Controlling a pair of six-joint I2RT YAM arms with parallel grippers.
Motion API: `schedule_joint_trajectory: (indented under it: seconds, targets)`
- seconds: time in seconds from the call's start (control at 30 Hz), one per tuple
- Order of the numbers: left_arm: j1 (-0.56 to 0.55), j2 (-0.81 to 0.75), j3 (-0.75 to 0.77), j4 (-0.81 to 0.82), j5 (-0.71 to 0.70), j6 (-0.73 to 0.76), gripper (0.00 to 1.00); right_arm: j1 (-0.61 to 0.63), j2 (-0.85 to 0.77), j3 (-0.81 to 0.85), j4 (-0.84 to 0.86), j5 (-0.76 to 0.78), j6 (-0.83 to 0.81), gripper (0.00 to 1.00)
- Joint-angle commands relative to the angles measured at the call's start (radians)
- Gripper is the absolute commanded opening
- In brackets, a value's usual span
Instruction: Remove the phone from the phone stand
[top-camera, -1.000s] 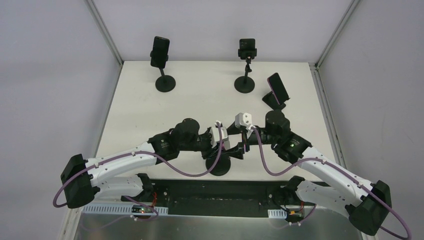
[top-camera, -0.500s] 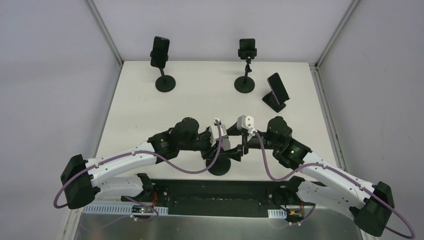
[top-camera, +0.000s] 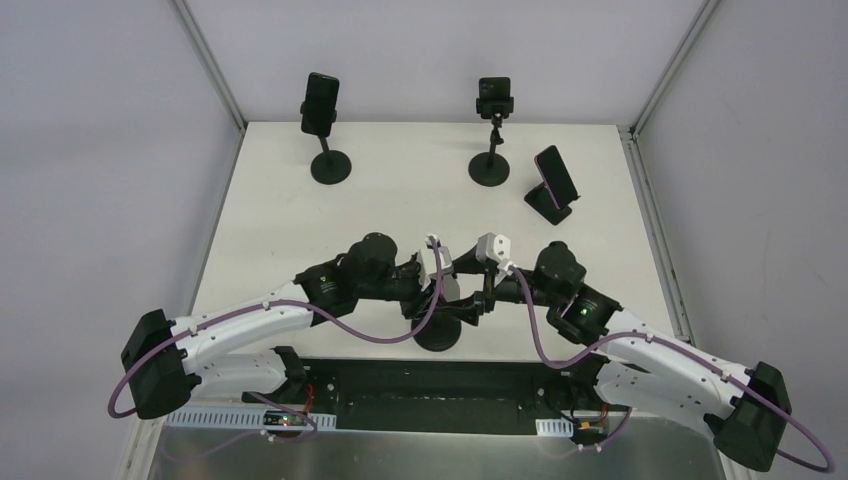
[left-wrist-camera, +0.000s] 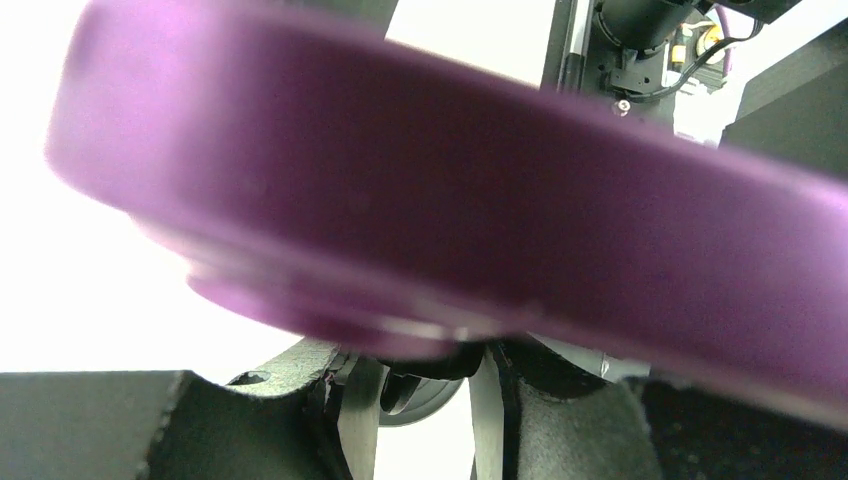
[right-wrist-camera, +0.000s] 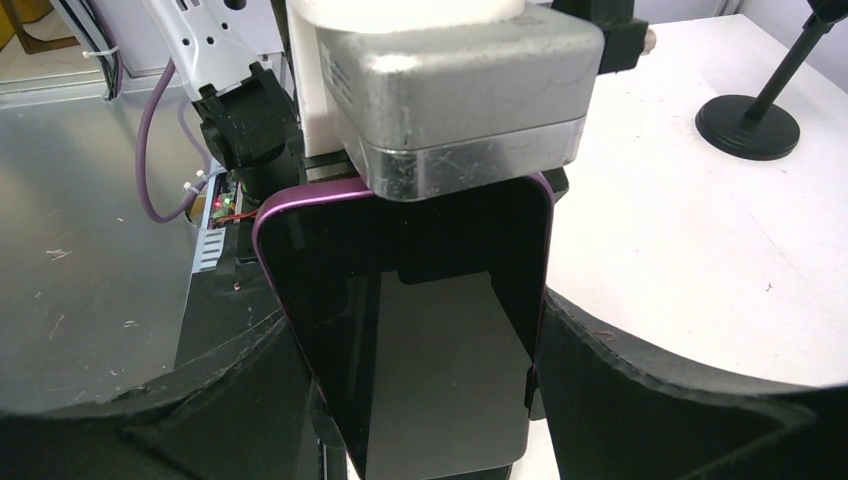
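**Both grippers meet at the near phone (right-wrist-camera: 400, 330), which is still in its stand (top-camera: 437, 338) at the table's (top-camera: 400, 200) near edge.**

The phone lies directly ahead of the right gripper (right-wrist-camera: 420, 335), screen toward it and long axis upright. The fingers (right-wrist-camera: 620, 390) flank its short width, at or near contact, though a firm clamp cannot be told. The left gripper (left-wrist-camera: 420, 385) sits just behind and below the purple case. Its gap is narrow and what it holds is unclear. Neither arm is clearly nearer. Count: two arms, four phones, four stands. The other phones are far-left (top-camera: 320, 103), far-middle (top-camera: 494, 97) and tilted (top-camera: 556, 175).
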Motion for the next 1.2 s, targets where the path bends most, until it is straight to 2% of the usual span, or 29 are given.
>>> schedule_joint_trajectory:
  seconds: [0.0, 0.37, 0.53, 0.8, 0.97, 1.17]
  targets:
    - [0.073, 0.071, 0.054, 0.194, -0.29, -0.049, 0.0, 0.186, 0.002, -0.014, 0.023, -0.426, 0.237, 0.0]
    - [0.077, 0.045, 0.021, 0.201, -0.258, -0.036, 0.0, 0.219, -0.047, -0.052, 0.007, -0.343, 0.238, 0.0]
    - [0.089, 0.03, -0.004, 0.224, -0.229, -0.042, 0.0, 0.22, -0.074, -0.065, 0.007, -0.363, 0.256, 0.0]
    - [0.099, -0.007, -0.073, 0.35, -0.128, -0.05, 0.0, 0.235, -0.034, -0.047, 0.057, -0.448, 0.291, 0.0]
    - [0.105, -0.025, -0.106, 0.405, -0.077, -0.049, 0.0, 0.243, -0.031, -0.066, 0.128, -0.451, 0.349, 0.0]
    - [0.124, -0.04, -0.124, 0.419, -0.045, -0.051, 0.0, 0.246, -0.068, -0.08, 0.112, -0.44, 0.354, 0.0]
